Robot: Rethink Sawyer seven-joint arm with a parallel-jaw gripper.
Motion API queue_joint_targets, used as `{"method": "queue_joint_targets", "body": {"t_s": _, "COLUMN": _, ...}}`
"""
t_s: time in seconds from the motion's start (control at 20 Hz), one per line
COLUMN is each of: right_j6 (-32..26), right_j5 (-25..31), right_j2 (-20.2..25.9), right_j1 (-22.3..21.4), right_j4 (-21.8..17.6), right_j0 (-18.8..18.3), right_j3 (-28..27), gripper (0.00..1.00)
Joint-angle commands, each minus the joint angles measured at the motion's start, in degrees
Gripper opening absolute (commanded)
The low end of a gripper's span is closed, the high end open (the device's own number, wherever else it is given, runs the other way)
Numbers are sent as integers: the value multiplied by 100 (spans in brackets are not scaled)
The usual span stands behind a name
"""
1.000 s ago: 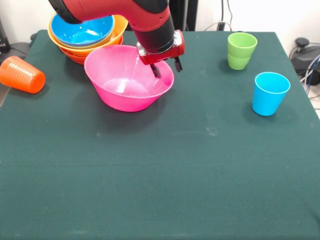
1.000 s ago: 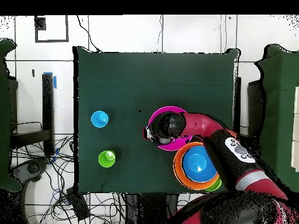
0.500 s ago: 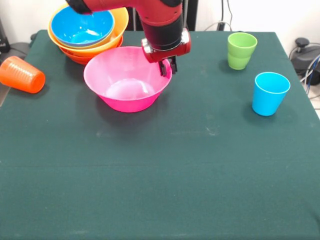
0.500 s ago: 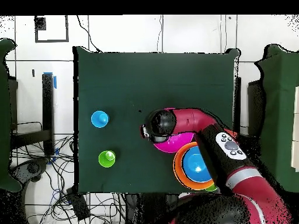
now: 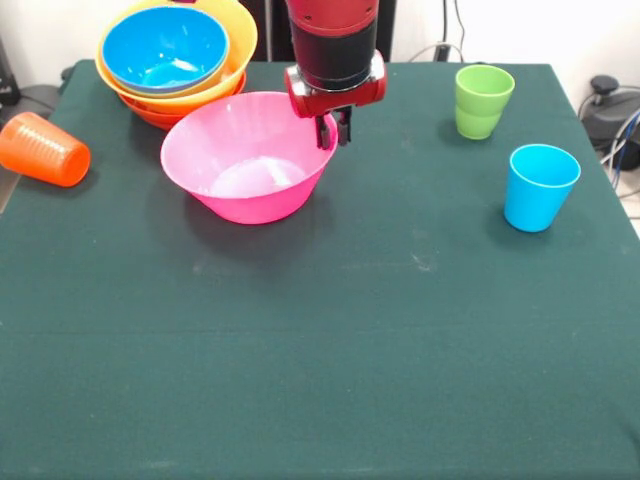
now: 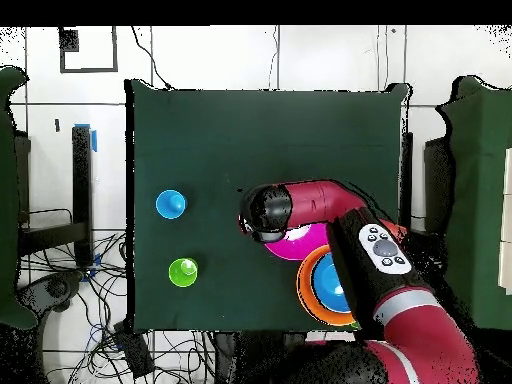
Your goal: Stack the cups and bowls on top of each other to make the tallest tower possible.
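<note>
The red-and-black tool point(image 5: 333, 130) hangs at the 3 o'clock rim of the large glossy pink plastic bowl point(image 5: 247, 160). Its two short dark fingers stand close together astride that rim, apparently pinching it, though actual contact cannot be confirmed. The step in hand looks like taking hold of the pink bowl to move it.

At 10 o'clock from the tool sits the tower point(image 5: 176, 62): a blue bowl nested in orange bowls near the dark green desk point(image 5: 330, 340) corner. The next move likely calls for a firm rim grip, a level lift, then centring over that pile or repositioning as a base.

The small orange tapered plastic cup point(image 5: 42, 149) lies tipped at 9 o'clock. The lime green cup point(image 5: 482, 100) stands upright at 3 o'clock, the light blue cup point(image 5: 539, 186) at 4 o'clock.
</note>
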Motion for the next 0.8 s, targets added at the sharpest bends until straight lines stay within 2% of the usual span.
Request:
{"method": "queue_joint_targets", "body": {"t_s": 0.05, "right_j6": 706, "right_j5": -605, "right_j2": -342, "right_j1": 107, "right_j4": -231, "right_j0": 213, "right_j3": -259, "gripper": 0}}
{"method": "queue_joint_targets", "body": {"t_s": 0.2, "right_j6": 651, "right_j5": -498, "right_j2": -328, "right_j1": 40, "right_j4": -67, "right_j0": 199, "right_j3": -211, "gripper": 0}}
{"method": "queue_joint_targets", "body": {"t_s": 0.25, "right_j6": 628, "right_j5": -313, "right_j2": -291, "right_j1": -54, "right_j4": 101, "right_j0": 153, "right_j3": -135, "gripper": 0}}
{"method": "queue_joint_targets", "body": {"t_s": 0.35, "right_j6": 543, "right_j5": 196, "right_j2": -219, "right_j1": -460, "right_j4": 401, "right_j0": 129, "right_j3": 25, "gripper": 0}}
{"method": "queue_joint_targets", "body": {"t_s": 0.45, "right_j6": 454, "right_j5": 1088, "right_j2": -181, "right_j1": -1026, "right_j4": 848, "right_j0": 114, "right_j3": 167, "gripper": 0}}
{"method": "queue_joint_targets", "body": {"t_s": 0.6, "right_j6": 354, "right_j5": 1776, "right_j2": -239, "right_j1": -1529, "right_j4": 1127, "right_j0": 152, "right_j3": 245, "gripper": 0}}
{"method": "queue_joint_targets", "body": {"t_s": 0.8, "right_j6": 193, "right_j5": 1920, "right_j2": -306, "right_j1": -2003, "right_j4": 1232, "right_j0": 106, "right_j3": 503, "gripper": 0}}
